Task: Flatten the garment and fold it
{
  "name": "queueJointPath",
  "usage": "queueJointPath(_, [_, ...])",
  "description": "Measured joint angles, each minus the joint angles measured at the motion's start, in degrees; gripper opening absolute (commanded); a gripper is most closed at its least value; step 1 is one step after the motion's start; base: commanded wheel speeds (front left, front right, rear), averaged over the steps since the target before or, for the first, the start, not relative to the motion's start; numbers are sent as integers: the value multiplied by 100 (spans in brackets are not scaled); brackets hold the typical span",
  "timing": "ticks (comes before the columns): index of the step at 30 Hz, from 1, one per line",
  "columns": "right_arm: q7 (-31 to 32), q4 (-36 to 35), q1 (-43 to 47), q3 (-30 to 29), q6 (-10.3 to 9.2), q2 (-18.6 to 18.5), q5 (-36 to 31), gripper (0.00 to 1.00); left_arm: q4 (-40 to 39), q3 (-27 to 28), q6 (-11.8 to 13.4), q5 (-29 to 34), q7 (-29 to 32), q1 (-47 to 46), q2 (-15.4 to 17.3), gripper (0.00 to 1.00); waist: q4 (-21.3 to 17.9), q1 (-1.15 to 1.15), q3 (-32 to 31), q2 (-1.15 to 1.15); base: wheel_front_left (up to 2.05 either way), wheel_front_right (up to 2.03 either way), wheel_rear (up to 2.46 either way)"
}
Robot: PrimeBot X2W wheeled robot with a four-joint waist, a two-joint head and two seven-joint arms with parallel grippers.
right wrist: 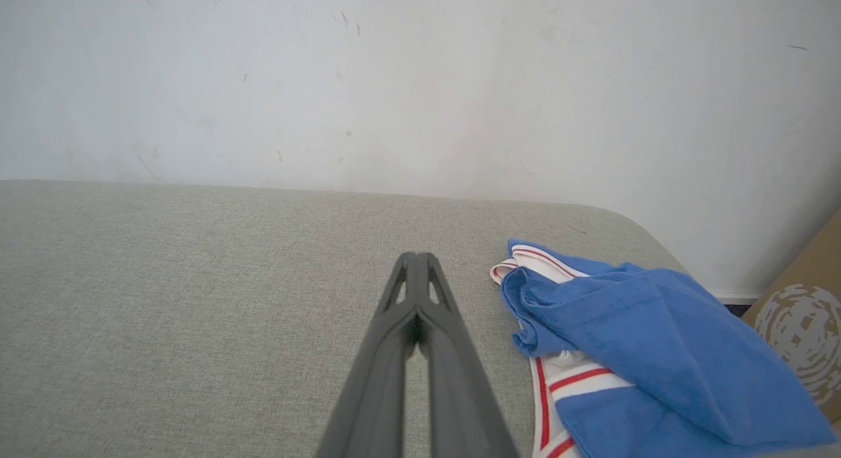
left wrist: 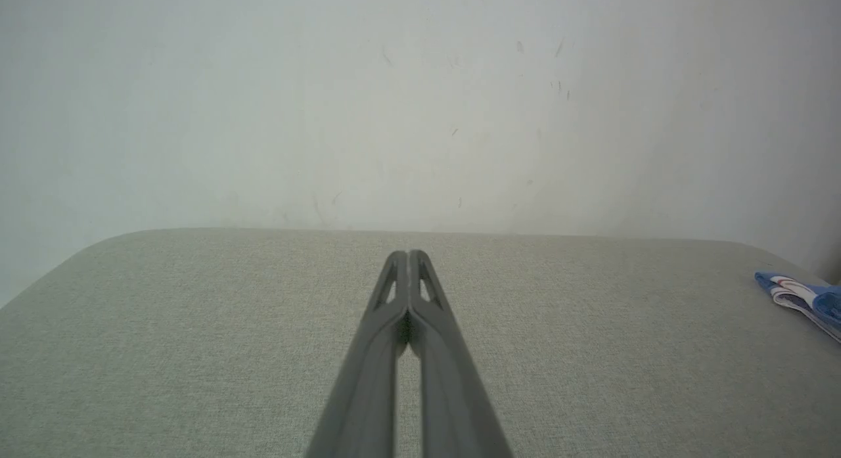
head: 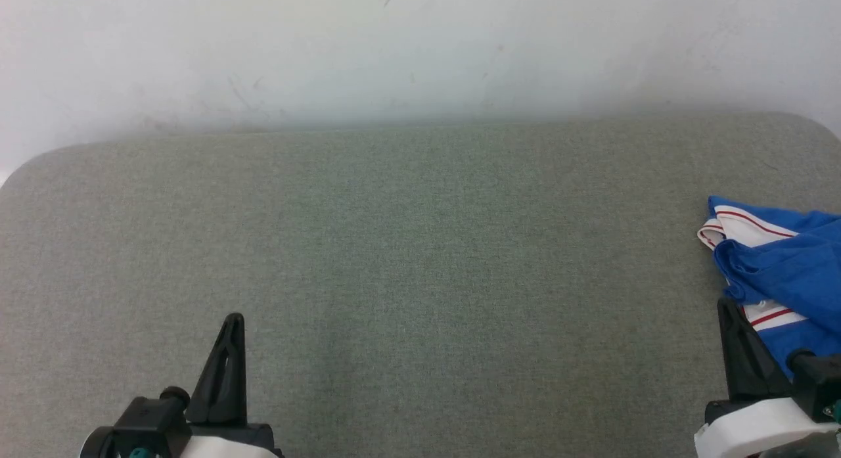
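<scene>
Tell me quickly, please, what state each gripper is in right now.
Left gripper: closed, holding nothing.
Right gripper: closed, holding nothing; the garment lies beside it, ungripped.

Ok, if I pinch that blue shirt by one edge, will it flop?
Likely floppy: the shirt lies crumpled in soft folds. Probably light; the cloth looks thin. Pushed, it would likely bunch on the textured grey surface.

One table [head: 420, 248], one garment [head: 788, 267] at its right edge, left gripper [head: 232, 321] plus right gripper [head: 725, 305] makes two, one cardboard box [right wrist: 798, 326].
</scene>
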Motion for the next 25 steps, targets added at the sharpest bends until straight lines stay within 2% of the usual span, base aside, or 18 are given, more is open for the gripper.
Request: queueJointPath(25, [92,164,-183,181,0,0,-44,0,281,308,-261,457,298,-214,-369,0,-41,0,-83,0,0,0,0])
